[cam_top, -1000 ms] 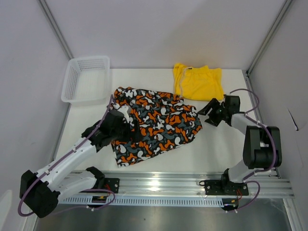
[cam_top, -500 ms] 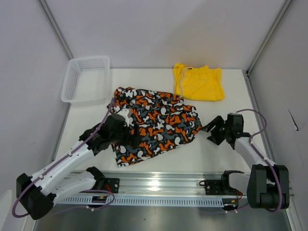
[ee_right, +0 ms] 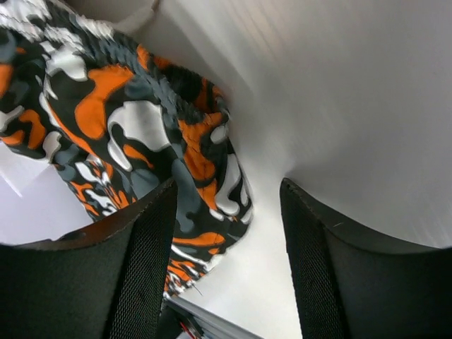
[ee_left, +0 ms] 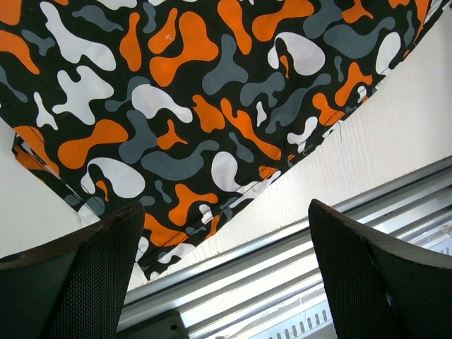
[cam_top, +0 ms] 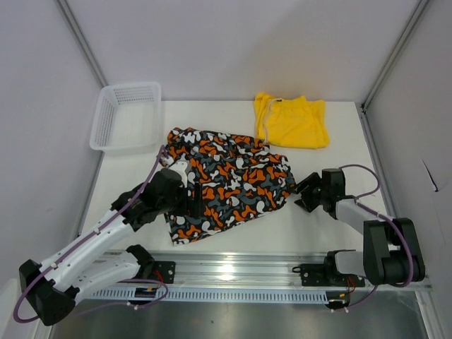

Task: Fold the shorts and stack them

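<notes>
Shorts in the orange, white, black and grey blotches (cam_top: 233, 180) lie spread flat and a little askew in the middle of the tabletop (cam_top: 321, 229). Both arms can reach them there, which suits a fold that needs two holds at once. The near left corner comes close to the rail (cam_top: 233, 272) at the front edge.

The left hand (cam_top: 195, 195) hangs over the left part of this pair. Its wrist view shows the fingers (ee_left: 78, 282) spread wide with nothing between them, and the cloth and its near hem lie below. The hand looks placed to come down on that side, either to pin the cloth or to take the hem.

The right hand (cam_top: 305, 192) sits low at the right edge of the same pair, pointing in at it. Its fingers (ee_right: 141, 268) are apart and grip nothing. The rumpled edge of the cloth lies just beyond the gap, close to one finger, so a pinch on that edge seems the likely aim.

The yellow shorts (cam_top: 291, 121) rest at the far edge, well apart from both hands. They form a compact squarish shape with the drawstring showing, probably set aside as the base of the stack. A white basket (cam_top: 127, 116) stands at the far left corner, apart from the work.
</notes>
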